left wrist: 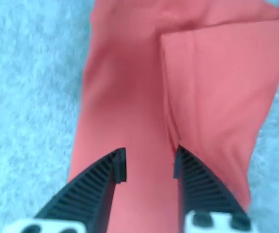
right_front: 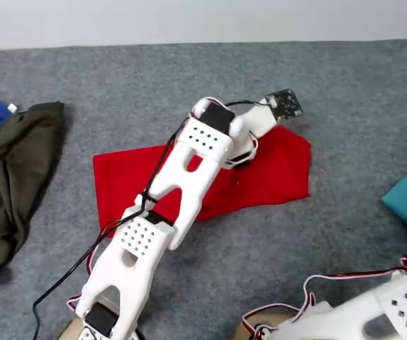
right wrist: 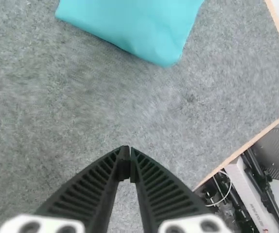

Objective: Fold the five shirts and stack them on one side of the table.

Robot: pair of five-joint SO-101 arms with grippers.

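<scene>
Left jaws hang parted over the red shirt (left wrist: 125, 87), at its folded flap, likely to pinch it; right jaws, clenched, idle near the teal shirt (right wrist: 130, 19).

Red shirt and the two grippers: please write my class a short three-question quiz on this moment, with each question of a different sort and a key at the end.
1. True or false: the left gripper is open, with the red shirt under its fingers.
2. Pick one. The right gripper is: A) shut, holding nothing; B) shut on the red shirt; C) wide open.
3. Fill in the blank: the right wrist view's shirt is ____ in colour.

Key: 1 true; 2 A; 3 teal.
</scene>
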